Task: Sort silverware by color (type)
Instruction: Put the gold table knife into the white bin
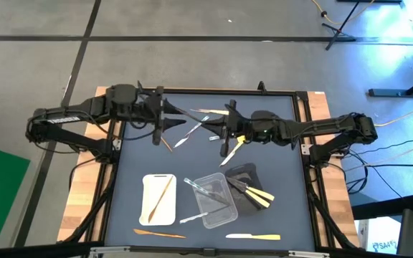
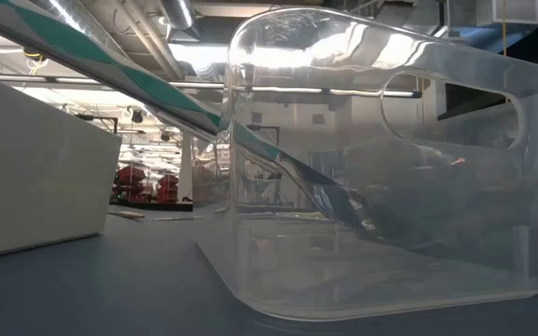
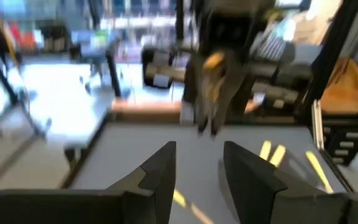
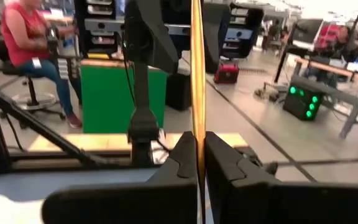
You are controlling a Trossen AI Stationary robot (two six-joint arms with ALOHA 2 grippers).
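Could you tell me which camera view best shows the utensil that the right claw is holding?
The right wrist view: the pale yellow utensil stands pinched between the right claw fingers. The high view shows it as a thin strip reaching from that claw toward the left one. The left wrist view shows it blurred on the far arm; the low view misses it.

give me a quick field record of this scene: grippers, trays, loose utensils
right gripper: shut on a yellow utensil, raised over the table's middle
left gripper: open, holding nothing, over the far left of the mat
white tray: one wooden utensil inside
clear tray: clear utensils inside
black tray: yellow utensils sticking out
loose near front edge: wooden piece, pale pieces
loose at far side: several mixed utensils
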